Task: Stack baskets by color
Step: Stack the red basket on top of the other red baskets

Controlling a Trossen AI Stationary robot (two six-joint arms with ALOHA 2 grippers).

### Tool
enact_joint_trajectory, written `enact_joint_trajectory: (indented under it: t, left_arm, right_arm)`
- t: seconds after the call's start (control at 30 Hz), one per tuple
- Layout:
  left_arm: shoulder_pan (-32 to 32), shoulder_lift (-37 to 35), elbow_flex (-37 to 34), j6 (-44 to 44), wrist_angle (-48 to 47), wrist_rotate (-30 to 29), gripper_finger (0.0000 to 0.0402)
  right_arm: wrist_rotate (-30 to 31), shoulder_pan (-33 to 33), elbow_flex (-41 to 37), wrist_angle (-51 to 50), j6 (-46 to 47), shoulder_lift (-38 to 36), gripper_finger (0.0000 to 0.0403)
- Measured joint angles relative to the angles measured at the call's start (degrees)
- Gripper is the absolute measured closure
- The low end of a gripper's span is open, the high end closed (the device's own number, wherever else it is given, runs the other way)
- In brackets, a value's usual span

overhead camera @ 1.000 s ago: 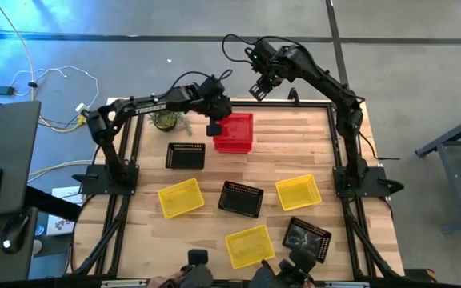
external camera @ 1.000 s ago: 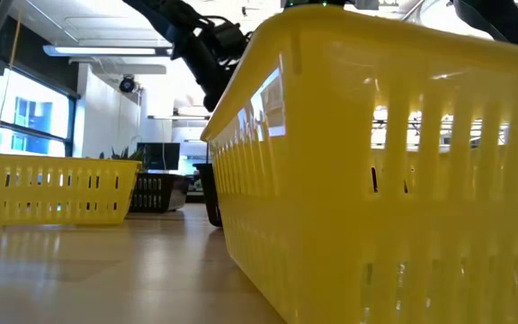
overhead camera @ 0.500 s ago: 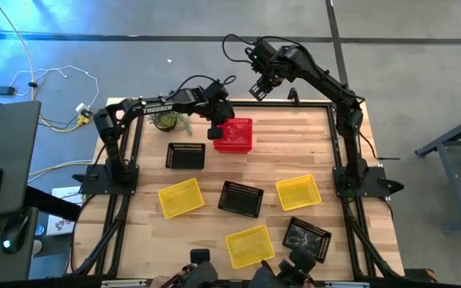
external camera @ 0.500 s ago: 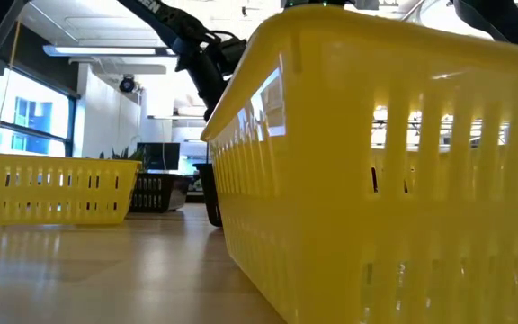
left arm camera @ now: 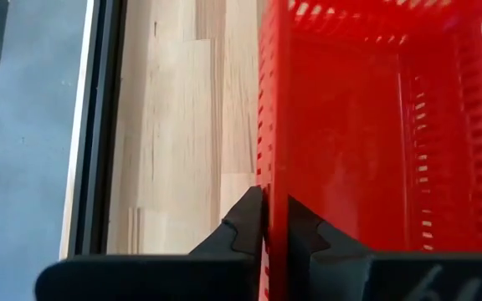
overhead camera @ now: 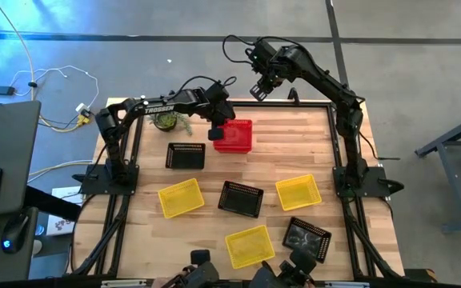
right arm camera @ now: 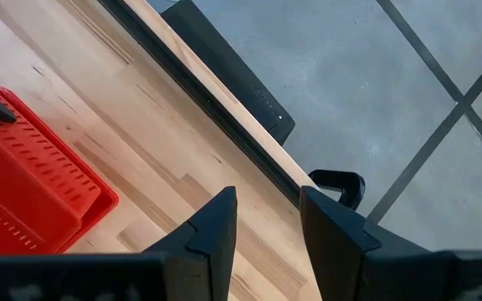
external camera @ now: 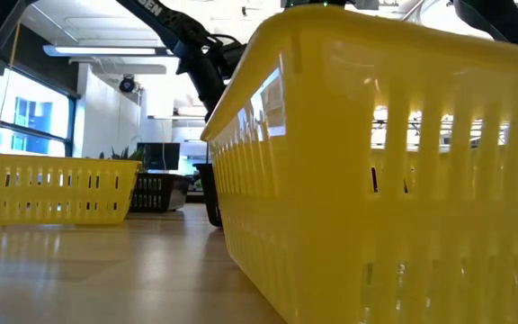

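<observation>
A red basket (overhead camera: 235, 136) sits at the table's far middle, and my left gripper (overhead camera: 217, 134) is shut on its left wall. Whether its bottom rests on the wood I cannot tell. The right wrist view shows the same red basket (right arm camera: 32, 192). Three yellow baskets (overhead camera: 181, 198) (overhead camera: 298, 192) (overhead camera: 250, 246) and three black baskets (overhead camera: 186, 155) (overhead camera: 241, 199) (overhead camera: 306, 238) stand apart on their bottoms on the table. My right gripper (overhead camera: 260, 90) hangs open above the table's far edge, right of the red basket, with nothing between its fingers (right arm camera: 266, 221). My left gripper pinches the red basket's left side wall at its rim (left arm camera: 271, 180), one finger (left arm camera: 245, 226) outside and one (left arm camera: 304, 230) inside. The fingers come slanting down from the table's left. The basket sits upright with its opening up.
A small green potted plant (overhead camera: 166, 120) stands at the far left, just in front of my left forearm. In the low view a yellow basket (external camera: 376, 180) fills the right half and hides most of the table behind it. Bare wood lies at the far right (overhead camera: 302, 136).
My left gripper has gone down with the red basket, which stays upright and now sits lower, close to the table. The right arm has kept still.
</observation>
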Motion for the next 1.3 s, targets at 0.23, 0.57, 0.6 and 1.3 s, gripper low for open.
enact_joint_trajectory:
  t: [0.23, 0.57, 0.6, 1.3]
  left_arm:
    - [0.0, 0.0, 0.0, 0.0, 0.0, 0.1, 0.0361]
    - [0.0, 0.0, 0.4, 0.7, -0.6, -1.2, 0.0301]
    - [0.0, 0.0, 0.9, 0.5, -1.2, -1.2, 0.0298]
    - [-0.1, -0.1, 1.7, 1.1, -1.8, -0.5, 0.0366]
  right_arm:
    - [-0.1, 0.0, 0.0, -0.1, 0.0, 0.0, 0.0284]
    - [-0.3, 0.0, 0.0, -0.6, 0.0, 0.0, 0.0284]
    - [-0.7, 0.1, 0.0, -0.9, 0.0, 0.0, 0.0284]
    - [-1.2, 3.9, 0.0, -1.3, -0.1, 0.0, 0.0284]
